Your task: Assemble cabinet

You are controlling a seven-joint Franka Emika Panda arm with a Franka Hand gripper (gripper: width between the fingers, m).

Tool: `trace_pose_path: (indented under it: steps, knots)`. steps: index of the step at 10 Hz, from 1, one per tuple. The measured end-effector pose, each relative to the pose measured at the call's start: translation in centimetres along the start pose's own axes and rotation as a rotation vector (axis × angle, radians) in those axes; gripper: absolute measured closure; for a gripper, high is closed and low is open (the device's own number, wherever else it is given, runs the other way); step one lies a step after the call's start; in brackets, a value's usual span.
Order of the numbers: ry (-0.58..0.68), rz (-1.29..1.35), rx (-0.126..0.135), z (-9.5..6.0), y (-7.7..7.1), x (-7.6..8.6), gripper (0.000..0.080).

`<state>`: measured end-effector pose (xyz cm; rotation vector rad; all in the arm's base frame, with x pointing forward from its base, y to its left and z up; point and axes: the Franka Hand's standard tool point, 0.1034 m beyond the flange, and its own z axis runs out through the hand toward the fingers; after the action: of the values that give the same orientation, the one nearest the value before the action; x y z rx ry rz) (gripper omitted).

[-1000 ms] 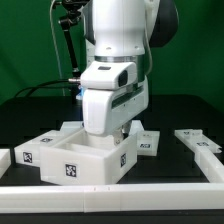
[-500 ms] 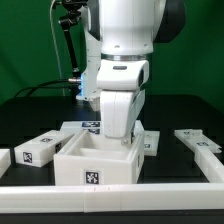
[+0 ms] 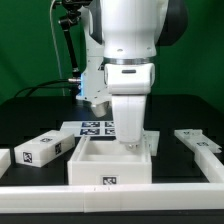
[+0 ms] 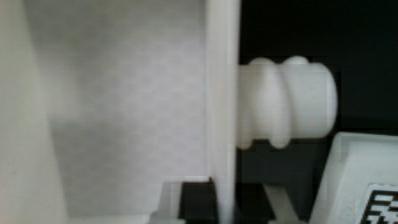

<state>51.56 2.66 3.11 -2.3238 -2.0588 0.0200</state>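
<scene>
The gripper [image 3: 131, 141] is reaching down into the open cabinet box [image 3: 108, 166], which is sitting upright on the black table [image 3: 190, 110], and is pinching its far wall [image 4: 221, 110] between nearly closed fingers (probably to drag or turn it without tipping).

cabinet box [image 3: 90, 168] rotated, shifted, now square-on

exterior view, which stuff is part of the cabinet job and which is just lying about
Job in hand:
cabinet box
small tagged piece on the exterior view's left
gripper, clamped on the box's back wall

Lying about:
marker board behind the box
white rail along the front
</scene>
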Motion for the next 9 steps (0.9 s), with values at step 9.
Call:
trace_pose_path:
  steps: [9]
  knots:
    - [-0.001,-0.084,-0.023,0.2,-0.1,4.3,0.0765]
